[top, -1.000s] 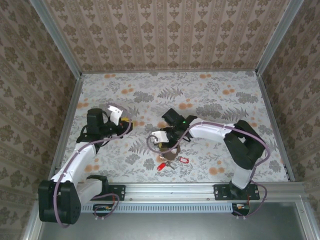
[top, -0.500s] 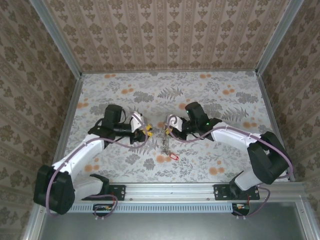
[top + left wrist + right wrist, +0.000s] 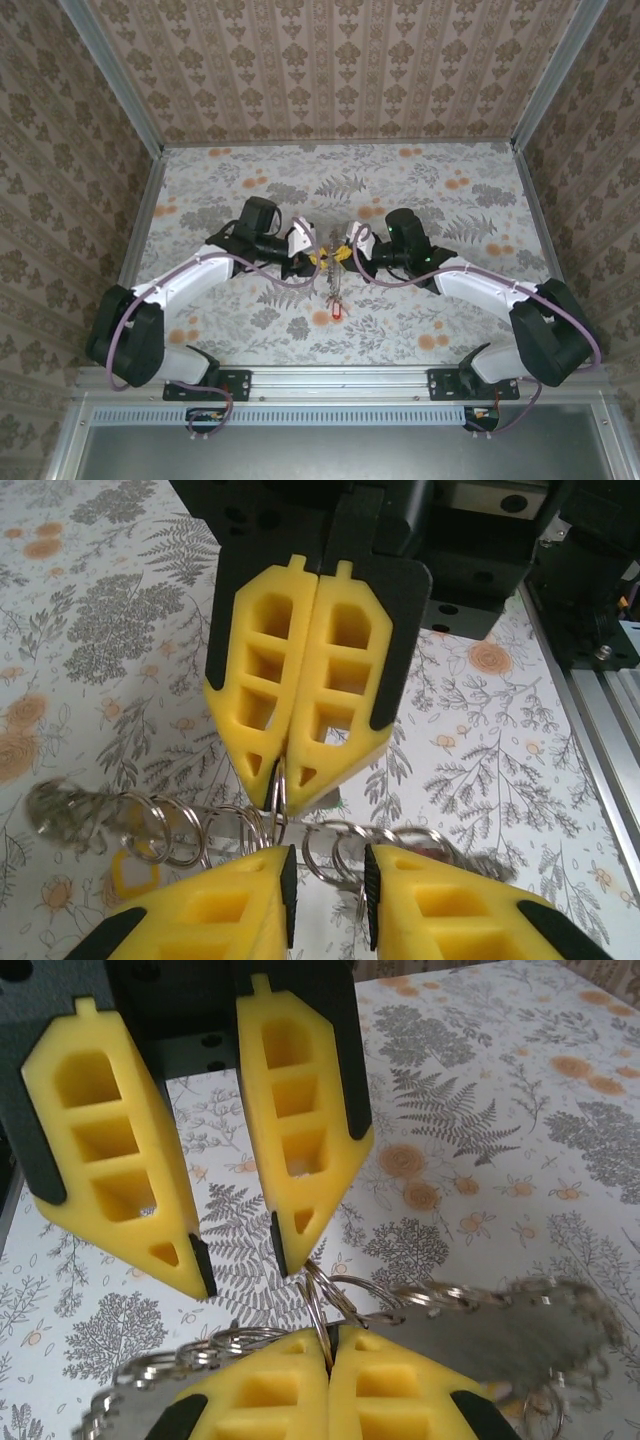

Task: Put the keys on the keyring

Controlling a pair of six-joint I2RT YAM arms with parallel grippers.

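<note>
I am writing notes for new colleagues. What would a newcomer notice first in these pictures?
The right gripper and the left gripper meet tip to tip over the middle of the flower-patterned table. The right is shut on a thin grey metal ring; the left is open. Below them in the top view is a bunch of small metal keys, one with a red head.

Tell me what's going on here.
The right gripper is shut on a thin keyring, from which a bunch of small rings hangs. The left gripper faces it tip to tip, open, with nothing in its gap. A red-headed key trails from the bunch toward the near edge.
</note>
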